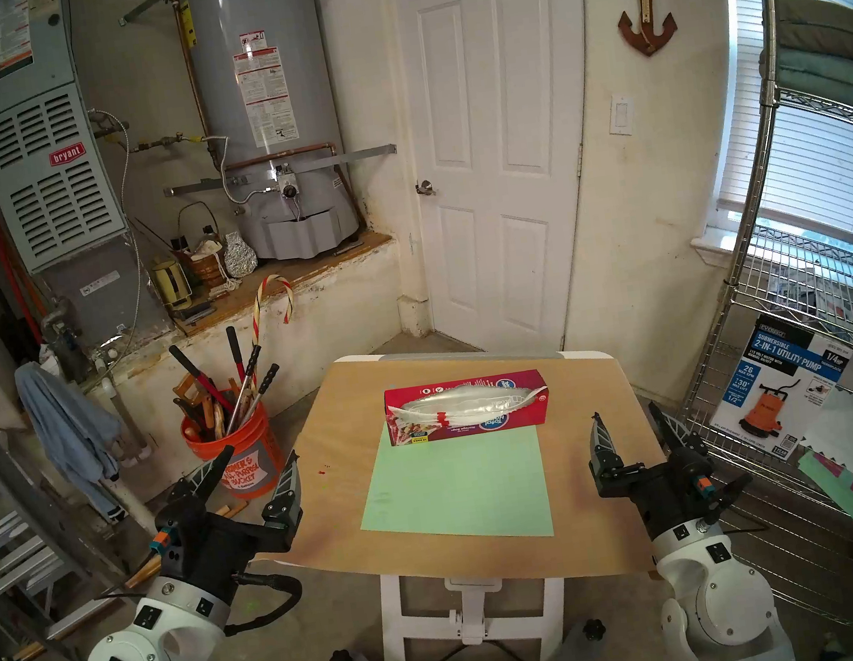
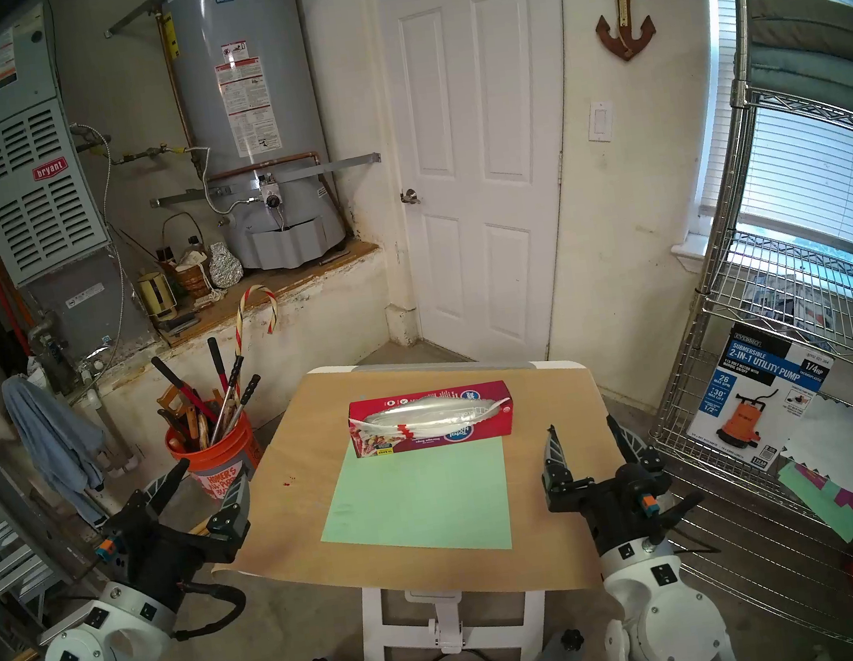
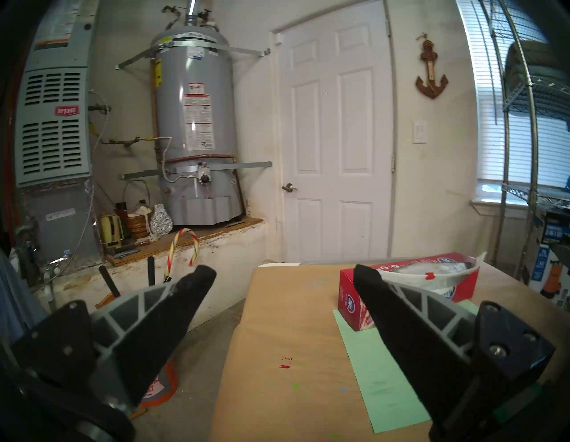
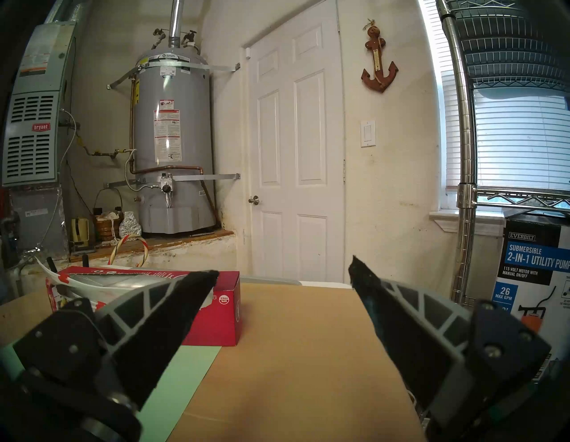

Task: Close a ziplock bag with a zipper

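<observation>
Down low, the left gripper [image 1: 259, 454] floats off the near left corner of the table [image 1: 327, 497], pointing level toward the back wall, its two dark fingers spread wide with nothing between them. Across from it the right gripper [image 1: 627, 411] holds the same level, forward pose over the near right edge of the table, jaws likewise wide apart and empty. Both hang clear of the wood.

Between the two arms a pale green sheet [image 1: 455, 485] lies flat on the tabletop. At its far edge sits a red-and-purple cardboard box [image 1: 491, 424], long side facing the robot, its near base just overlapping the sheet. Draped along the top of the box is the ziplock bag [image 1: 463, 403], clear and shiny, well ahead of both grippers and touched by neither. Its mouth gapes, the two lips bowed apart in a long oval. The zipper [image 1: 533, 395] shows as a narrow white band along that open edge, curling up past the box's right end; a small red piece [image 1: 442, 418] sits on the near lip left of the middle.

Left of the table, on the floor, an orange bucket [image 1: 246, 454] stands packed with long-handled tools [image 1: 236, 379]. To the right a wire rack [image 1: 770, 330] holds a pump carton [image 1: 782, 383].
</observation>
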Controlling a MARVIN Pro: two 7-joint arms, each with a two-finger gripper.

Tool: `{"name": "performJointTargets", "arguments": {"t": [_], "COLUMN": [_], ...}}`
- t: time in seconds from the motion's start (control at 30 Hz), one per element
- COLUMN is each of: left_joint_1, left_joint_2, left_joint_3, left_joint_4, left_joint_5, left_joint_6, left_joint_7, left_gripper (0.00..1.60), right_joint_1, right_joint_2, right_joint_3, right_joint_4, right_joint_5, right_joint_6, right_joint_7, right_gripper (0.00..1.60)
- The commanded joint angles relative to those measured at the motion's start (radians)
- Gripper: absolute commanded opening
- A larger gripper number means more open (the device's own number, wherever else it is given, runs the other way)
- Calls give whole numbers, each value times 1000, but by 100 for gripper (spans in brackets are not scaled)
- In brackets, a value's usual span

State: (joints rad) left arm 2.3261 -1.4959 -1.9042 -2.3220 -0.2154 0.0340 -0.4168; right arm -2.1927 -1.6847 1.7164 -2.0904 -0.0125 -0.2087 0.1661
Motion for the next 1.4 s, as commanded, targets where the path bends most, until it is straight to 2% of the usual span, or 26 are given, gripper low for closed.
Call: {"name": "performJointTargets", "arguments": {"t": [0.0, 0.1, 0.17, 0.23, 0.33, 0.4, 0.47, 0.6, 0.73, 0.8, 0.9, 1.13, 1.37], "left_joint_1": [-70, -118, -134, -177, -220, -212, -258, -284, -340, -377, -384, -479, -551], "left_joint_2": [114, 162, 167, 204, 249, 240, 287, 313, 370, 408, 416, 514, 544], "left_joint_3": [-56, -62, -58, -52, -44, -39, -24, -3, 43, 63, 69, 124, 166], "left_joint_4": [-10, 10, 16, 35, 62, 58, 92, 108, 148, 176, 185, 282, 335], "left_joint_5": [30, 76, 86, 110, 133, 135, 140, 152, 171, 158, 159, 140, 135], "left_joint_6": [49, 89, 104, 129, 137, 133, 135, 133, 140, 148, 145, 149, 143], "left_joint_7": [-119, -196, -209, -271, -337, -339, -393, -410, -425, -437, -440, -463, -462], "left_gripper": [160, 160, 160, 160, 160, 160, 160, 160, 160, 160, 160, 160, 160], "right_joint_1": [3, 4, 4, 4, 4, 4, 4, 4, 4, 4, 4, 5, 5], "right_joint_2": [1, 1, 1, 1, 1, 1, 1, 1, 1, 1, 1, 1, 1], "right_joint_3": [-1, -1, -1, -1, -1, -1, -1, -1, -1, -1, -1, -1, -1], "right_joint_4": [-18, -18, -18, -17, -17, -17, -17, -17, -17, -17, -17, -16, -15], "right_joint_5": [0, 0, 0, 0, 0, 0, 0, 0, 0, 0, 0, 0, 0], "right_joint_6": [-5, -5, -5, -5, -5, -5, -5, -5, -5, -5, -5, -5, -5], "right_joint_7": [1, 1, 1, 1, 1, 1, 1, 1, 1, 1, 1, 1, 0], "right_gripper": [160, 160, 160, 160, 160, 160, 160, 160, 160, 160, 160, 160, 160]}}
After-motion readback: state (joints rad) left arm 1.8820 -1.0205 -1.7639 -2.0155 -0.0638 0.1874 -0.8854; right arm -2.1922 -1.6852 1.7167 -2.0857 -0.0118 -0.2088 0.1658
